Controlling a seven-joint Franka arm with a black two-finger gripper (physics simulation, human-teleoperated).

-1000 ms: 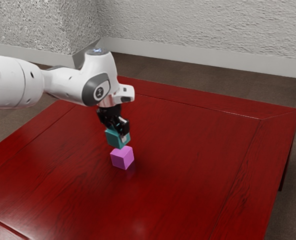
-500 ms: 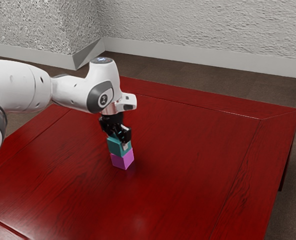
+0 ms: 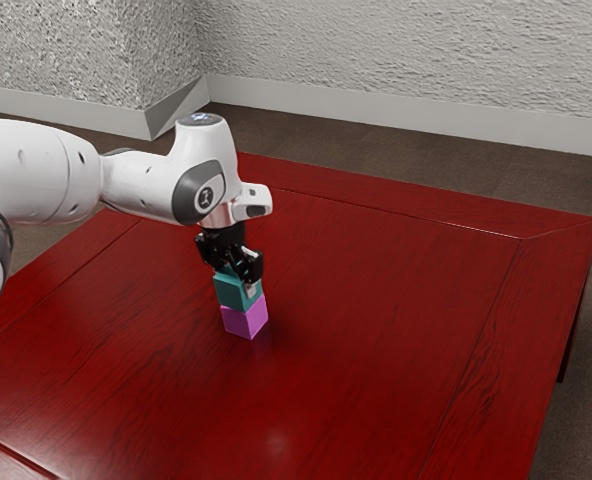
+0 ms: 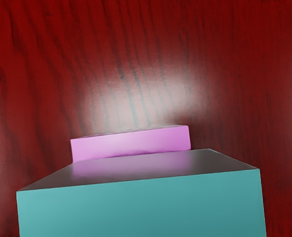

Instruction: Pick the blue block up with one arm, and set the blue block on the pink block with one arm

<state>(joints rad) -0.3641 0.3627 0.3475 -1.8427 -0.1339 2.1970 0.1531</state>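
blue block [image 3: 234,291] | atop pink block [image 3: 244,322] | at tips of jaws | clamped or apart: cannot tell

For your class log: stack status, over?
Hand down at blue block. Blue block resting on pink block, roughly square. Nothing in the way.

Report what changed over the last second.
The gripper lowered the blue block, which hung above the pink block with a gap, until it sat on top of it. Over the last half second little has moved. Whether the block has been released cannot be told. The pink block stayed put on the table.
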